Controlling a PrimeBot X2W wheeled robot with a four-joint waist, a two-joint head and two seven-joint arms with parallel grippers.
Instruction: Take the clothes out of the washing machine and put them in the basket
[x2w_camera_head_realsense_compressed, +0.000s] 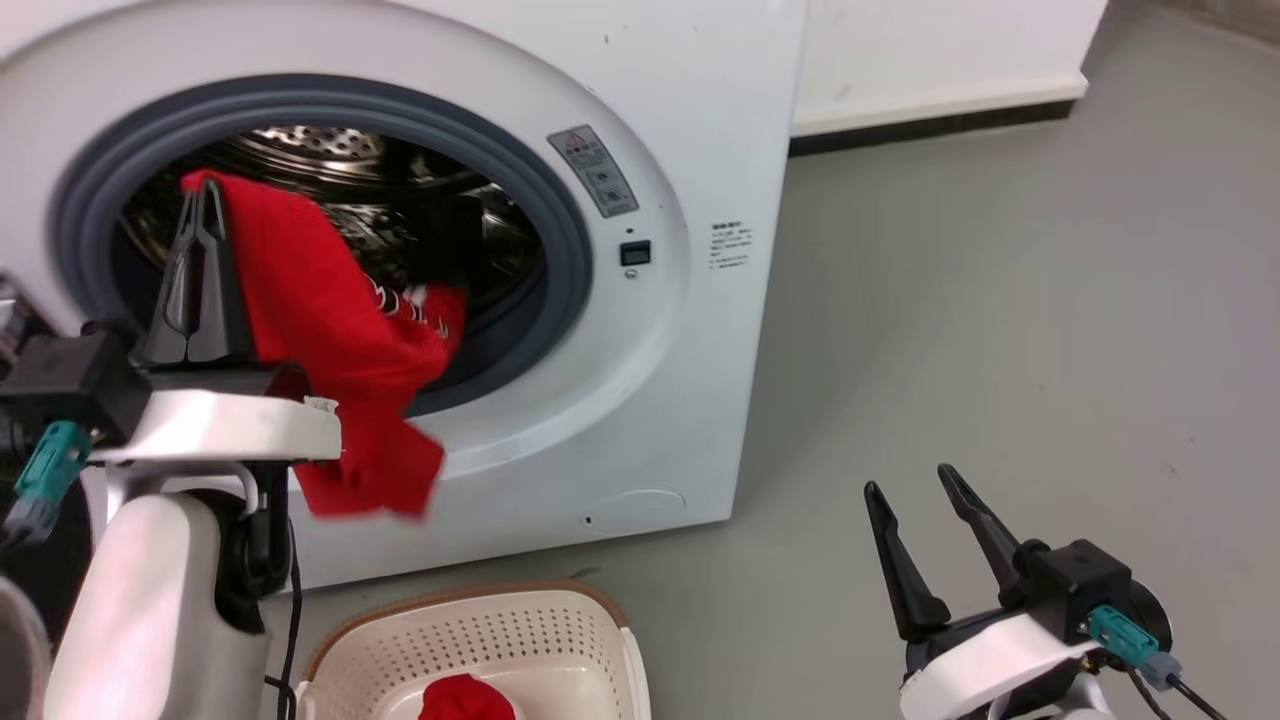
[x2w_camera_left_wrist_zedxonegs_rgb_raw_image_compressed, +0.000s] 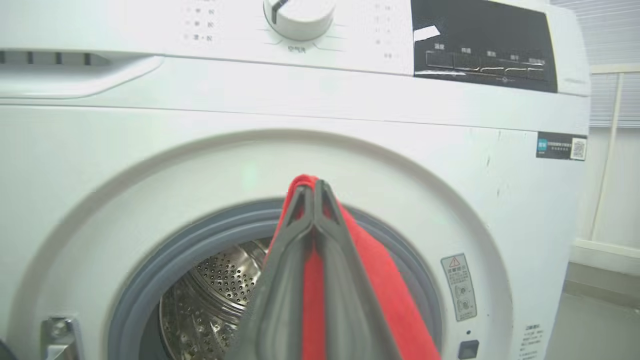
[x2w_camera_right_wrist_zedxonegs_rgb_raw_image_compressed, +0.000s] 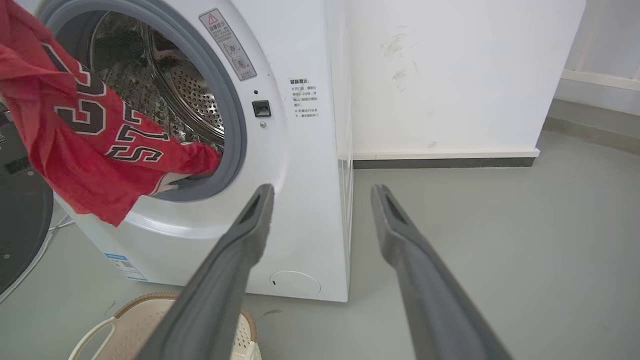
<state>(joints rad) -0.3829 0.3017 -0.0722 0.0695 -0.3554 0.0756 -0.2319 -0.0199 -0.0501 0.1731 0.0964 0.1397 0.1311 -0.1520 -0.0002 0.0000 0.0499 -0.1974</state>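
1. Grey floor (x2w_camera_head_realsense_compressed: 1000, 300) runs from a white wall (x2w_camera_head_realsense_compressed: 950, 50) on my right to the washing machine (x2w_camera_head_realsense_compressed: 690, 120) in front of me.
2. My left end effector (x2w_camera_head_realsense_compressed: 206, 192) is closed tight on a red garment (x2w_camera_head_realsense_compressed: 320, 300). Its two dark fingers meet at the tips with a fold of red cloth pinched between them, raised in front of the upper left of the machine's opening.
3. From that grip the red garment hangs down and to the right, across the grey rubber ring (x2w_camera_head_realsense_compressed: 565, 230). Its far end lies over the ring's lower lip, in the mouth of the steel drum (x2w_camera_head_realsense_compressed: 320, 145). Its loose lower edge dangles in front of the white front panel. Black-and-white numerals show on it in the right wrist view.
4. My right end effector (x2w_camera_head_realsense_compressed: 908, 482) is spread wide and holds nothing. It sits low at my right over the floor, well apart from the machine.
5. The basket (x2w_camera_head_realsense_compressed: 450, 598) stands on the floor just below the machine's front, beneath the hanging garment. A small red piece (x2w_camera_head_realsense_compressed: 465, 698) lies in its bottom.
6. A warning sticker (x2w_camera_head_realsense_compressed: 592, 170) sits just right of the ring.
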